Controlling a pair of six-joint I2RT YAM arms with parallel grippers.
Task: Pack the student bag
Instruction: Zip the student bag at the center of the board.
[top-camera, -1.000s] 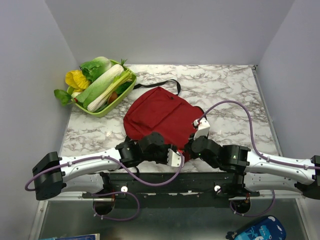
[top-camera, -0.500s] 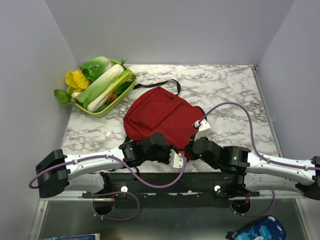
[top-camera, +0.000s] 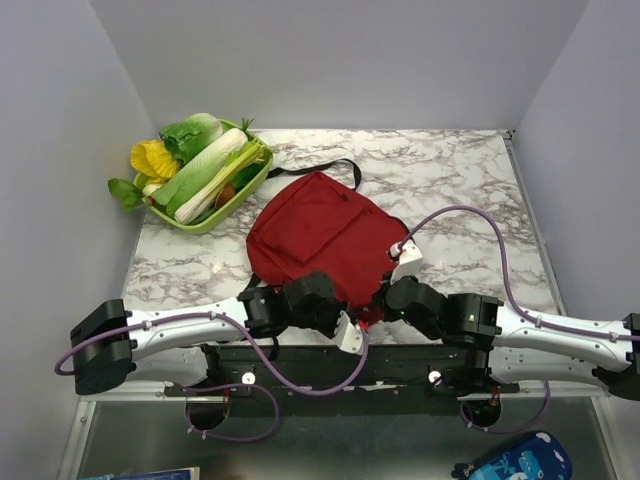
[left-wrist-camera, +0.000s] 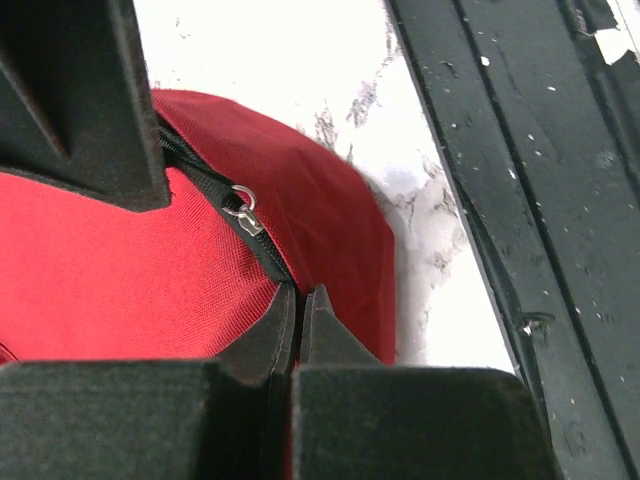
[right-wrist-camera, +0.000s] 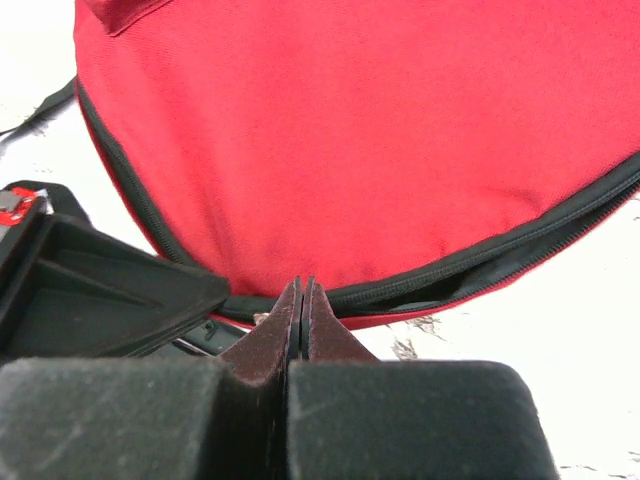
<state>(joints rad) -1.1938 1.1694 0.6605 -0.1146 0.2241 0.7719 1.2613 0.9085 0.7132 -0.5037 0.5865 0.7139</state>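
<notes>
The student bag (top-camera: 320, 235) lies flat on the marble worktop (top-camera: 450, 180), just ahead of both hands. Its long axis runs away from them, tilted a little to the left. The rounded, zipped edge points back at the hands. The end with the black strap (top-camera: 322, 166) points to the far side.

The left hand (left-wrist-camera: 300, 295) is closed tight. Its tips meet right on the black zip line at the bag's near edge. I cannot tell if any cloth or zip tape is caught between them. The silver zipper pull (left-wrist-camera: 243, 212) sits on that zip line just beyond and left of the tips, free of them.

The right hand (right-wrist-camera: 302, 285) is closed just as tight. Its tips touch the black zip band along the same near edge, with the red panel spreading out ahead of them. Whether it has hold of the edge is not clear either. The two hands sit close together, side by side.

A green basket (top-camera: 215, 215) of vegetables (top-camera: 205, 165) stands well beyond the left hand, off to its left and apart from the bag.
</notes>
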